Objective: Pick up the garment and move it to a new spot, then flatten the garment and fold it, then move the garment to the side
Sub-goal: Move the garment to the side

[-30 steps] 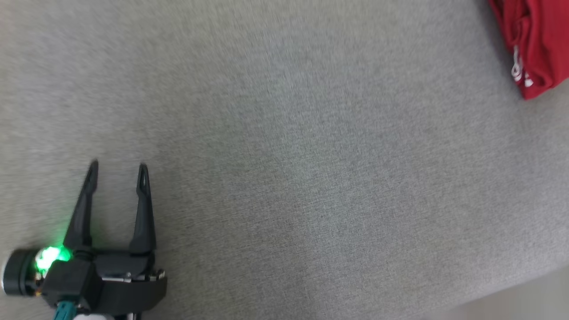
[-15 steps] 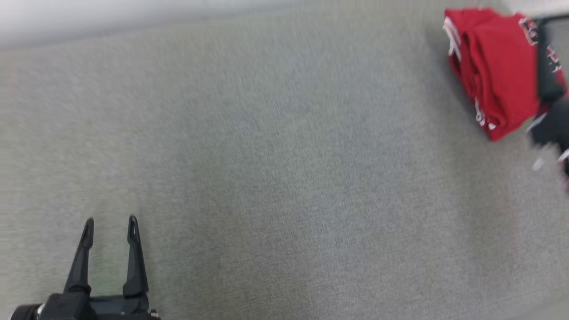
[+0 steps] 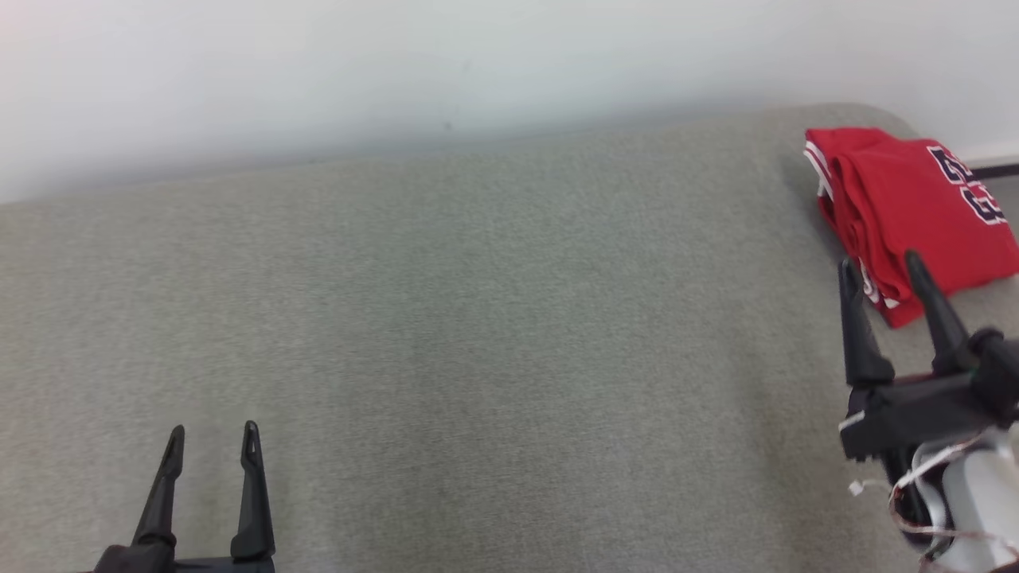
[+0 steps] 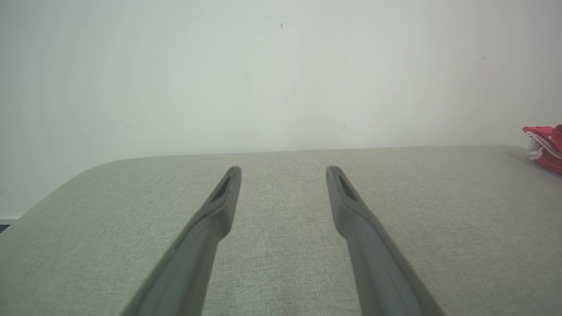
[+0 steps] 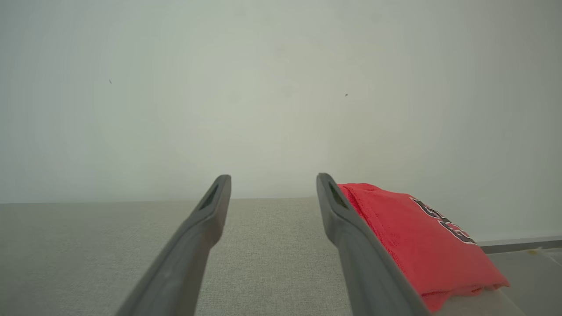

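While left gripper [image 3: 213,430], right gripper [image 3: 880,260] hold fingers apart, empty — garment [image 3: 915,199] red, folded, dark-lettered.

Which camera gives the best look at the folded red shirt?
The head view: the red shirt lies folded, its top and lettering in plain sight. The right wrist view sees it side-on, partly behind a finger; the left wrist view catches a sliver.
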Robot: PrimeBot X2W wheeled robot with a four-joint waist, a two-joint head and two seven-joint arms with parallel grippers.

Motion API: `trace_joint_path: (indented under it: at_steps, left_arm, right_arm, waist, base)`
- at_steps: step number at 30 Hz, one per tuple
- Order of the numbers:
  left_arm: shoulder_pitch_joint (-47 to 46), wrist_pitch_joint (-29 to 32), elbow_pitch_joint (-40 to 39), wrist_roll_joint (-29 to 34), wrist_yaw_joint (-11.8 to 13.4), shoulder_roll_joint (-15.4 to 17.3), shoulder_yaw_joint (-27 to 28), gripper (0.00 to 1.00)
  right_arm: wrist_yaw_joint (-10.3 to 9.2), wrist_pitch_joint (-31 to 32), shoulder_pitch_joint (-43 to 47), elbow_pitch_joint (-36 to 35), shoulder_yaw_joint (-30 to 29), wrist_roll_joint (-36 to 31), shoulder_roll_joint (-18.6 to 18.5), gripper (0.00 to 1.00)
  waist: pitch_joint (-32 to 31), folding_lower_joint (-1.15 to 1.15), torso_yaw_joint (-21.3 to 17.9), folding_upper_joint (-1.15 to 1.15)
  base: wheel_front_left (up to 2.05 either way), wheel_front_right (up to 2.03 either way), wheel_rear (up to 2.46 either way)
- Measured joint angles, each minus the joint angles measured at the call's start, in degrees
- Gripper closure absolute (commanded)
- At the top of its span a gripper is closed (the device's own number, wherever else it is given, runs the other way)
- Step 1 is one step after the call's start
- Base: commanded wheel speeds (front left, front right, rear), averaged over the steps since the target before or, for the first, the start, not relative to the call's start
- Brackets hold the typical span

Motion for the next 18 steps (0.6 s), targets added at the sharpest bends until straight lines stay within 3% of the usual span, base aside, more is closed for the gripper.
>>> trace_joint_path:
  at_steps: [18]
  left_arm:
    - [-0.2,0.0,5.1,0.0,-0.5,-0.5,0.3,0.0]
  right_arm:
    - [-0.01,0.0,16.8,-7.7,-4.1,-3.0,10.0,0.0]
  waist:
    - [-5.0,0.0,6.1,0.0]
  base:
    - [0.0,0.0,0.0]
